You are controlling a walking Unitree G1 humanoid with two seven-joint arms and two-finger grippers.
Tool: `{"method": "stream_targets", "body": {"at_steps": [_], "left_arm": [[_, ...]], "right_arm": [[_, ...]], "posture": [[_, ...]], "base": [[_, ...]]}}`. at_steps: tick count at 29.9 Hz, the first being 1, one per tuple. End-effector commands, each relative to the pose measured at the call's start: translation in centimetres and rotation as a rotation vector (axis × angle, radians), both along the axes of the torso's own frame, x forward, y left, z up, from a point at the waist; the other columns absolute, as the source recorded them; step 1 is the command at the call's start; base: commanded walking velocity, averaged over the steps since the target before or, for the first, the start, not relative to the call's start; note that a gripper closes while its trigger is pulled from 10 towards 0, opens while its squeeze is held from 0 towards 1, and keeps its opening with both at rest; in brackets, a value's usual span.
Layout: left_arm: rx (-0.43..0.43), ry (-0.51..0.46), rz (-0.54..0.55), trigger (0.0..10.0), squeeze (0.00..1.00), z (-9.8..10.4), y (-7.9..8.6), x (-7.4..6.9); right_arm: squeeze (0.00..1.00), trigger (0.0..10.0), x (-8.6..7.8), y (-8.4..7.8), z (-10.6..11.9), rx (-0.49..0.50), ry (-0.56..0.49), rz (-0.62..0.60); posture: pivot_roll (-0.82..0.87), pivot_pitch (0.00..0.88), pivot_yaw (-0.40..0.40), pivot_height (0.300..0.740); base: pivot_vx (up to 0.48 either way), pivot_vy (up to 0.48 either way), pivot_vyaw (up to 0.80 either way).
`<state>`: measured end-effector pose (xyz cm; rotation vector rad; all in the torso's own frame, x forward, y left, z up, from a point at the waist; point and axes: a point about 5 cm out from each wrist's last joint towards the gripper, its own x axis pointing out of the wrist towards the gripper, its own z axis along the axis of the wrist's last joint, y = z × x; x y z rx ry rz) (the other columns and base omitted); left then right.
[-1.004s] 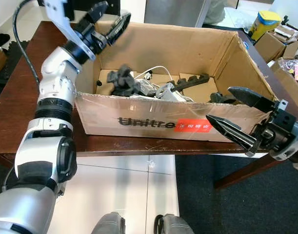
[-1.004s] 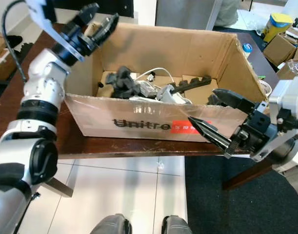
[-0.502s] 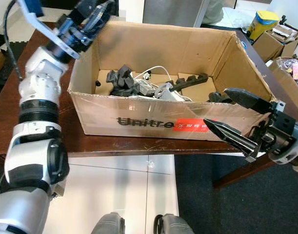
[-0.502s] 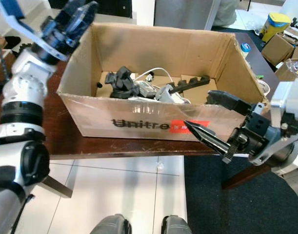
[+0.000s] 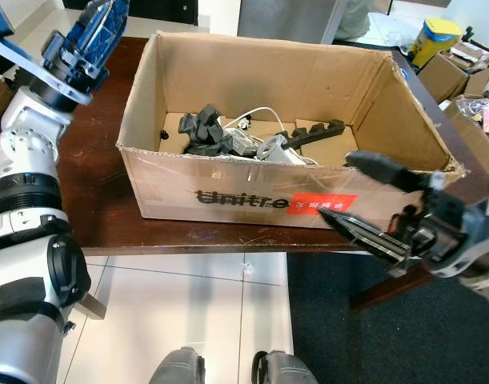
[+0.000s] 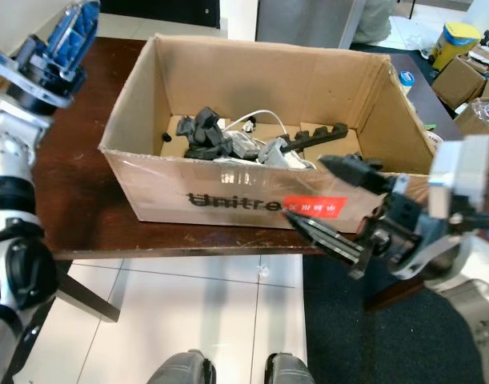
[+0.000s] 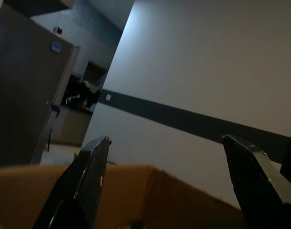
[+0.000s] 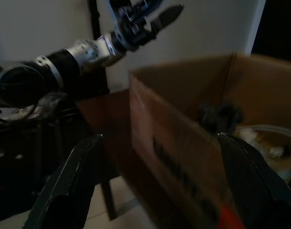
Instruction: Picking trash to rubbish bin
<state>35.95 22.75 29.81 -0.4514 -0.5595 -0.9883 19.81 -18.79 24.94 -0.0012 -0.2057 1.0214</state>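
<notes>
Black plastic bits (image 5: 204, 128) and a white cable (image 5: 252, 114) in the cardboard box (image 5: 228, 196): probably light, hard and tangly. Best grabbed by a chunky black lump, not the floppy cable. Right gripper (image 5: 370, 196) wide open by the box front; left gripper (image 7: 174, 176) up high past the box's left side, fingers spread too.

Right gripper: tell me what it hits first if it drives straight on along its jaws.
Most likely the cardboard box. The right gripper, jaws open, points at the box's near front wall by its right corner, and the wrist view looks along that wall at a steep slant. Depth is unclear, so take this as a judgement.
</notes>
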Motion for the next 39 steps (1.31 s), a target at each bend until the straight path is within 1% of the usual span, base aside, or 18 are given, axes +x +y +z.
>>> {"method": "stream_targets", "body": {"at_steps": [1, 6, 9, 10, 11, 13, 16, 20, 22, 27, 29, 30, 31, 34, 35, 36, 38, 39], "left_arm": [[0.015, 0.034, -0.036, 10.0, 0.0, -1.2, -0.6, 0.0], [0.026, 0.047, -0.055, 10.0, 0.0, -1.6, -0.9, -0.1], [0.059, 0.078, -0.133, 10.0, 0.0, -2.9, -2.4, -0.3], [0.059, 0.078, -0.133, 10.0, 0.0, -2.9, -2.4, -0.3], [0.079, 0.088, -0.166, 10.0, 0.0, -3.5, -3.3, -0.4], [0.079, 0.088, -0.166, 10.0, 0.0, -3.5, -3.3, -0.4], [0.09, 0.095, -0.194, 10.0, 0.0, -3.9, -4.0, -0.6], [0.106, 0.102, -0.235, 10.0, 0.0, -4.4, -5.2, -0.8], [0.107, 0.104, -0.238, 10.0, 0.0, -4.5, -5.3, -0.8], [0.135, 0.116, -0.295, 10.0, 0.0, -5.2, -6.1, -1.3], [0.175, 0.127, -0.347, 10.0, 0.0, -6.2, -6.5, -2.0], [0.217, 0.148, -0.41, 10.0, 0.0, -7.4, -6.9, -2.9], [0.217, 0.148, -0.41, 10.0, 0.0, -7.4, -6.9, -2.9], [0.298, 0.19, -0.495, 10.0, 0.0, -9.5, -7.2, -4.3], [0.298, 0.19, -0.495, 10.0, 0.0, -9.5, -7.2, -4.3], [0.332, 0.206, -0.523, 10.0, 0.0, -10.4, -7.2, -4.8], [0.476, 0.275, -0.573, 10.0, 0.0, -13.8, -7.3, -6.0], [0.512, 0.306, -0.564, 10.0, 0.0, -14.9, -7.3, -6.0]], "right_arm": [[0.0, 10.0, 0.2, 0.2, -1.0, -0.004, 0.038, 0.01], [0.0, 10.0, 0.3, 0.2, -1.5, 0.002, 0.058, 0.012], [0.0, 10.0, 1.0, 0.1, -3.3, 0.007, 0.133, 0.005], [0.0, 10.0, 1.0, 0.1, -3.3, 0.007, 0.133, 0.005], [0.0, 10.0, 1.3, 0.1, -4.4, 0.008, 0.172, 0.002], [0.0, 10.0, 1.3, 0.1, -4.4, 0.008, 0.172, 0.002], [0.0, 10.0, 1.5, 0.1, -5.2, 0.01, 0.2, -0.002], [0.0, 10.0, 1.9, 0.0, -6.9, -0.007, 0.26, -0.024], [0.0, 10.0, 2.0, 0.0, -7.2, -0.012, 0.268, -0.027], [0.0, 10.0, 2.4, -0.5, -9.1, -0.037, 0.326, -0.076], [0.0, 10.0, 2.8, -1.3, -10.5, -0.045, 0.369, -0.136], [0.0, 10.0, 2.8, -1.9, -11.9, -0.053, 0.421, -0.179], [0.0, 10.0, 2.8, -1.9, -11.9, -0.053, 0.421, -0.179], [0.0, 10.0, 2.5, -2.5, -13.6, -0.048, 0.482, -0.22], [0.0, 10.0, 2.5, -2.5, -13.6, -0.048, 0.482, -0.22], [0.0, 10.0, 2.6, -2.8, -14.3, -0.051, 0.504, -0.253], [0.0, 10.0, 3.0, -4.4, -17.4, -0.111, 0.603, -0.408], [0.0, 10.0, 3.1, -4.9, -18.3, -0.124, 0.634, -0.459]], "posture": [[0.09, 0.065, -0.032, 0.74], [0.08, 0.053, -0.037, 0.74], [0.08, 0.036, -0.044, 0.74], [0.08, 0.036, -0.044, 0.74], [0.09, 0.027, -0.047, 0.74], [0.09, 0.027, -0.047, 0.74], [0.09, 0.021, -0.049, 0.74], [0.09, 0.006, -0.048, 0.74], [0.09, 0.006, -0.048, 0.74], [0.08, 0.002, -0.047, 0.74], [0.08, 0.008, -0.045, 0.74], [0.08, 0.008, -0.045, 0.74], [0.08, 0.008, -0.045, 0.74], [0.08, 0.016, -0.042, 0.74], [0.08, 0.016, -0.042, 0.74], [0.08, 0.016, -0.042, 0.74], [0.08, 0.024, -0.041, 0.74], [0.08, 0.024, -0.041, 0.74]], "base": [[-0.285, 0.0, 0.0], [-0.286, 0.0, 0.0], [-0.291, 0.0, 0.0], [-0.296, 0.0, 0.0], [-0.3, 0.0, 0.0], [-0.3, 0.0, 0.0], [-0.3, 0.0, 0.0], [-0.308, 0.0, 0.0], [-0.311, 0.0, 0.0], [-0.311, 0.0, 0.0], [-0.309, 0.0, 0.0], [-0.304, 0.0, 0.0], [-0.304, 0.0, 0.0], [-0.301, 0.0, 0.0], [-0.3, 0.0, 0.0], [-0.244, 0.0, 0.0], [0.0, 0.0, 0.0], [0.0, 0.0, 0.0]]}}
